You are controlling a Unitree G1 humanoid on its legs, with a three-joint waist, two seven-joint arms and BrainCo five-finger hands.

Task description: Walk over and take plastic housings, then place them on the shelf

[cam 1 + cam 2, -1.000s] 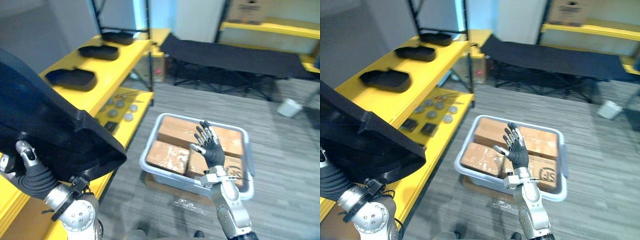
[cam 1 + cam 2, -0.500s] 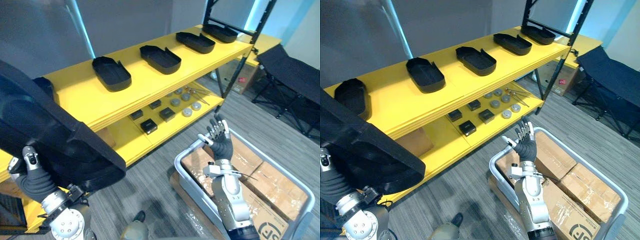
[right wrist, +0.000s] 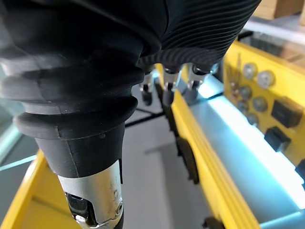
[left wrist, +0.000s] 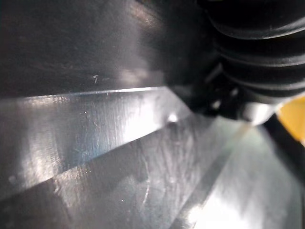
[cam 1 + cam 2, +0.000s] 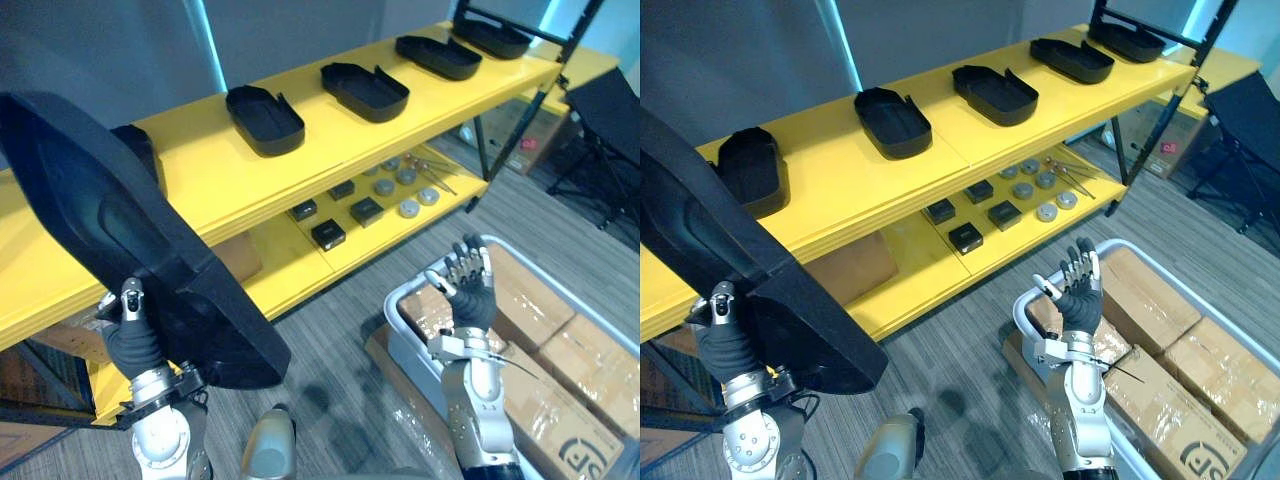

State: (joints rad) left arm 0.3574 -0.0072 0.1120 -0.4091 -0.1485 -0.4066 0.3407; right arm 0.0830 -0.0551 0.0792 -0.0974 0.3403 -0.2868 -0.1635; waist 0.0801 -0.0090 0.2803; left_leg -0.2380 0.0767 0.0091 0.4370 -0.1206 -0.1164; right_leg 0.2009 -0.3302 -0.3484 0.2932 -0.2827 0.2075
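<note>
My left hand (image 5: 130, 340) holds up a large black plastic housing (image 5: 120, 240) at the lower left, thumb on its edge; its glossy surface (image 4: 95, 119) lies close in the left wrist view. Ahead stands the yellow shelf (image 5: 330, 150). Its top level carries several similar black housings in a row (image 5: 265, 118) (image 5: 365, 90) (image 5: 438, 55), with one more (image 5: 750, 168) beside the held one. My right hand (image 5: 470, 295) is raised at the lower right, open with straight fingers (image 3: 167, 90), holding nothing.
The shelf's lower level holds small black boxes (image 5: 328, 235), grey discs (image 5: 405, 185) and a cardboard box (image 5: 850, 265). A grey bin (image 5: 400, 330) of cardboard boxes (image 5: 545, 345) sits on the floor under my right hand. A black shelf post (image 5: 500, 145) stands at the right.
The camera has swung and the shelf now sits more square ahead. The held housing stands more upright and lower. My right hand stays raised and open.
</note>
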